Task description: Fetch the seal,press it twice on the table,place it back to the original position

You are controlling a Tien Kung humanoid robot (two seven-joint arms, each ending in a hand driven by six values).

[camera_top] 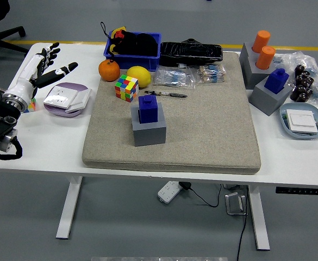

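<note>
While the left hand [43, 68] hovers empty with fingers spread over the white table's [50, 147] left end, the dark blue block-shaped seal [148, 107] sits in its grey holder [149, 129] on the beige felt mat [202, 130]. A multicoloured puzzle cube [126, 87] is just behind it. Two blue seals total, the second [277, 80] at right, plus two orange cylinders [263, 49].

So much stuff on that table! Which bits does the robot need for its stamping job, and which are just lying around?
Needed for the job:
- dark blue block-shaped seal in its grey square holder
- beige felt mat
- robot's white left hand, open over the table's left end

Lying about:
- orange fruit
- yellow lemon
- multicoloured puzzle cube
- blue plastic bin
</note>
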